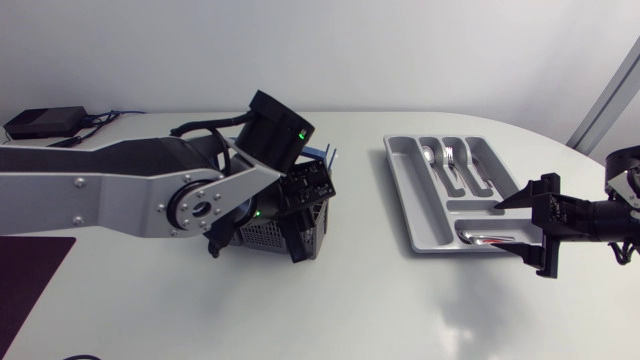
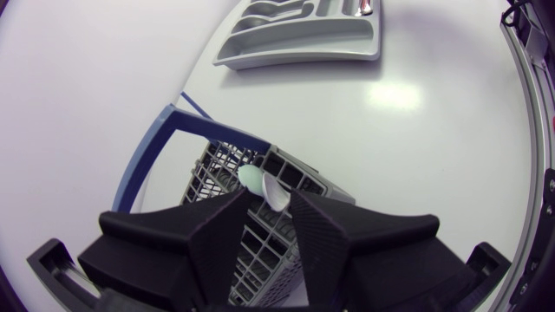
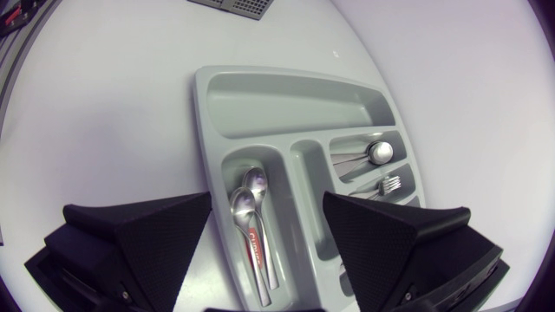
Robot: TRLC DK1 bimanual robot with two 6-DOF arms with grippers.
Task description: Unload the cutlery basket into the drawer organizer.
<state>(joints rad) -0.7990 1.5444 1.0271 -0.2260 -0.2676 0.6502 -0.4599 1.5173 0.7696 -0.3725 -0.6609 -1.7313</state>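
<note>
The basket (image 1: pixel 268 236), grey mesh with a blue handle (image 2: pixel 153 159), stands left of the table's (image 1: pixel 350 310) middle, mostly covered by the left arm in the head view. The left gripper (image 2: pixel 270 204) sits right over its open top. A spoon (image 2: pixel 269 191) with a pale bowl sticks up out of the basket at the gripper's tip. Whether the gripper is clamped on that spoon, I cannot tell.

To the right of the basket, well apart from it, lies the grey organizer (image 1: pixel 415 215), set at a slant. Its long slots on the side away from the basket hold a big spoon (image 1: pixel 428 155) and a fork (image 1: pixel 449 155), heads pointing to the table's far edge. The short cross compartment at its near end holds two small spoons (image 3: pixel 251 217) lying side by side, with a red label on the plastic beneath them. The long slot nearest the basket shows only bare grey plastic.

The right gripper (image 3: pixel 267 206) hangs over that near end of the organizer, farther from the basket still. Its fingers (image 3: pixel 147 234) are spread wide with nothing between them, and the two small spoons lie below the gap.

On the other side of the basket, at the table's far left corner, sits a black box (image 1: pixel 45 122) with cables. A dark mat (image 1: pixel 25 280) lies at the near left edge.
</note>
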